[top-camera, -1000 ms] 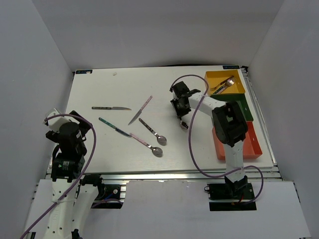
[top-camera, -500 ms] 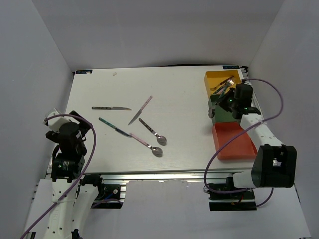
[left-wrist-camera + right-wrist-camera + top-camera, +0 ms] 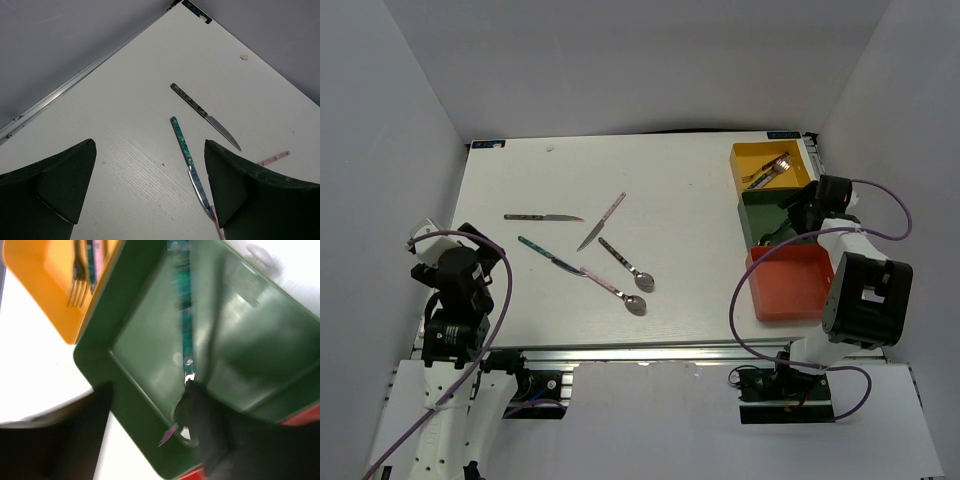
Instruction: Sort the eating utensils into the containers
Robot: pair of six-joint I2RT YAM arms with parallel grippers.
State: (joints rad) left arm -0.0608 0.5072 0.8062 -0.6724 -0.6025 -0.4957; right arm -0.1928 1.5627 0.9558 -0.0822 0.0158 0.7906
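Spoon (image 3: 184,330) just went from table (image 3: 670,180) to green bin (image 3: 145,360); your right gripper (image 3: 145,435) has let go, jaws apart, so five more to sort.

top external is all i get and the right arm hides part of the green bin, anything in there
Observer: Yes, the right wrist view shows a teal-handled utensil lying inside the green bin.
Operator: right gripper holding it
Observer: No, the right gripper has its jaws well apart over the bin, not clamping it.
Operator: and the left
Observer: The left gripper has its jaws wide open with nothing between them, pointed at a dark-handled knife and a teal-handled knife.
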